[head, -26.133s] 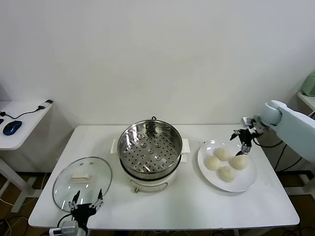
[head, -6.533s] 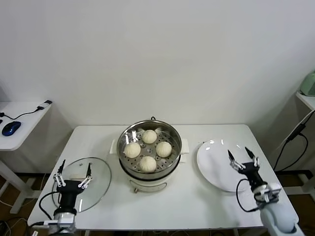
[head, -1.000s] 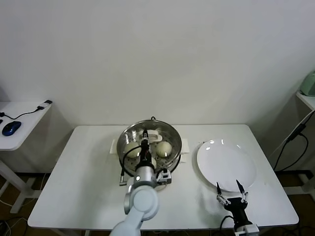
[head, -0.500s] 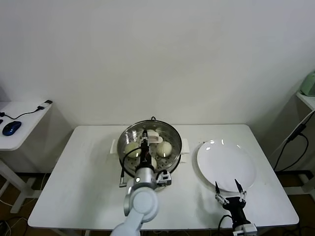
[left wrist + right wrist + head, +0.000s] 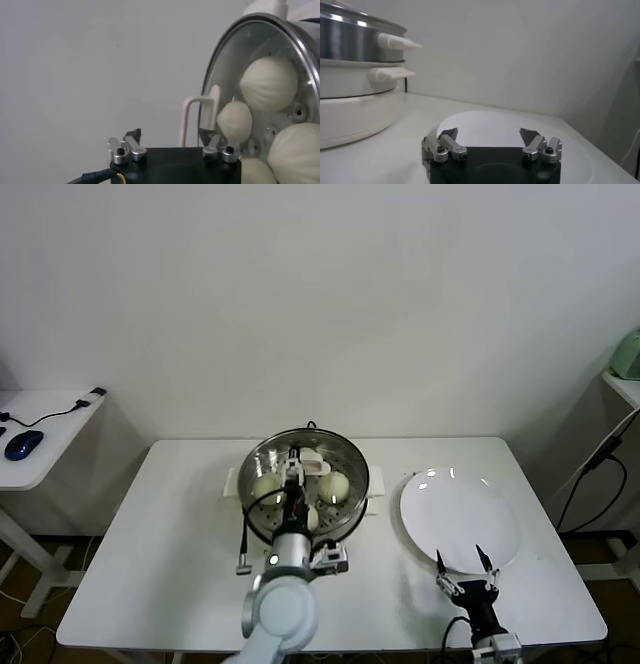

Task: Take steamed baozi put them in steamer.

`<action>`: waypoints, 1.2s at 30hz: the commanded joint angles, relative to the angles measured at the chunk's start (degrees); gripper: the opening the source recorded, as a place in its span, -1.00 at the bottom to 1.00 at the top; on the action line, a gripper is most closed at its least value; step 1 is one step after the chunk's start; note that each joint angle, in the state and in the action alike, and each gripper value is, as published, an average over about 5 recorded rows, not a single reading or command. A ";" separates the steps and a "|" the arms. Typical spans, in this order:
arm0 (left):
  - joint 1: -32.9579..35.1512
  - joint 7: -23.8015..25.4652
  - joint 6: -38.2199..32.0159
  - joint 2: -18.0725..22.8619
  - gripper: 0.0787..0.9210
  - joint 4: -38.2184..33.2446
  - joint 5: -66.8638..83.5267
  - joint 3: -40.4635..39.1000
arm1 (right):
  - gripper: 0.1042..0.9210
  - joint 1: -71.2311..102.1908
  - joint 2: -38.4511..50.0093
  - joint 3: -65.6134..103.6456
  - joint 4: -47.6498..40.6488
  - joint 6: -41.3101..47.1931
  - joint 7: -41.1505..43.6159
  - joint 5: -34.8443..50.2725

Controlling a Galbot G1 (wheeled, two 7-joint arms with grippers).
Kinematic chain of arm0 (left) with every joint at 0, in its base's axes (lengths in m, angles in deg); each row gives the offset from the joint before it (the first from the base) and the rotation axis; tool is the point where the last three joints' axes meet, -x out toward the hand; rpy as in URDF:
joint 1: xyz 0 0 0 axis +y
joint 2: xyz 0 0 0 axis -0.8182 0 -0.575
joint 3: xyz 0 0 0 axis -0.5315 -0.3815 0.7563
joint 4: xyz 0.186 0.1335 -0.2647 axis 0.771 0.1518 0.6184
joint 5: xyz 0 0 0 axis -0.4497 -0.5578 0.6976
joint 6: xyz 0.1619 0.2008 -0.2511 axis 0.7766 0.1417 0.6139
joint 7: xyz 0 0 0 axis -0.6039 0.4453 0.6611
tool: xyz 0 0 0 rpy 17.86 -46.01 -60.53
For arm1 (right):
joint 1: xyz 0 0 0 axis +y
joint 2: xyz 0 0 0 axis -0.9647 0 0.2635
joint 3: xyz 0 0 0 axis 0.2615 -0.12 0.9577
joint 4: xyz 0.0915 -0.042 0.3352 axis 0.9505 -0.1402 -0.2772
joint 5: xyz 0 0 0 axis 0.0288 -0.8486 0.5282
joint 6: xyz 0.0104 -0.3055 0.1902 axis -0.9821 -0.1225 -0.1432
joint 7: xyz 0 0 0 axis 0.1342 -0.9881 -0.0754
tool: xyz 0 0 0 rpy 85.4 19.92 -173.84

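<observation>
Left arm (image 5: 282, 584) blocks the steamer (image 5: 345, 456); plate (image 5: 459, 519) alongside.

My left arm (image 5: 280, 609): pale blue-white rounded shell, black cable alongside. My left claw (image 5: 172, 150) and right claw (image 5: 491, 144): black blocks, silver fingers with hex screws.

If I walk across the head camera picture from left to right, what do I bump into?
Mouse → steamer with baozi inside → plate → green thing at the edge.
</observation>
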 commanded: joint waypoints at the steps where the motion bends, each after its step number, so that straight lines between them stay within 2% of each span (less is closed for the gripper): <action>1: 1.00 0.64 0.22 -0.63 0.64 -4.21 1.72 -0.51 | 0.76 0.12 0.05 -0.87 0.73 0.12 -1.28 0.95; 5: 4.26 -1.64 -1.15 -3.24 0.76 -8.77 7.96 0.90 | 0.76 0.45 0.69 -1.46 1.20 -2.28 -1.14 2.15; 11: 10.46 -11.94 -8.66 -6.45 0.77 -14.24 28.02 9.43 | 0.76 0.35 1.51 -3.37 1.29 -4.72 -3.24 4.82; 17: 16.68 -19.21 -20.61 -5.35 0.77 -16.18 54.40 22.49 | 0.76 0.63 1.49 -3.41 1.79 -5.73 -3.38 5.98; 22: 20.99 -19.41 -31.08 -4.21 0.77 -16.12 73.58 34.84 | 0.76 0.69 1.49 -3.24 1.31 -6.40 -3.43 6.04; 27: 23.00 -18.76 -33.18 -6.30 0.77 -14.54 93.73 44.96 | 0.76 0.16 1.34 -3.05 0.55 -6.70 -3.68 6.09; 31: 24.14 -18.07 -33.77 -8.43 0.77 -9.04 103.97 46.69 | 0.76 -0.03 1.37 -2.71 0.28 -6.56 -3.60 6.45; 36: 24.45 -17.71 -37.57 -9.96 0.77 1.21 106.48 43.82 | 0.76 0.28 1.48 -2.79 0.28 -6.04 -3.44 6.64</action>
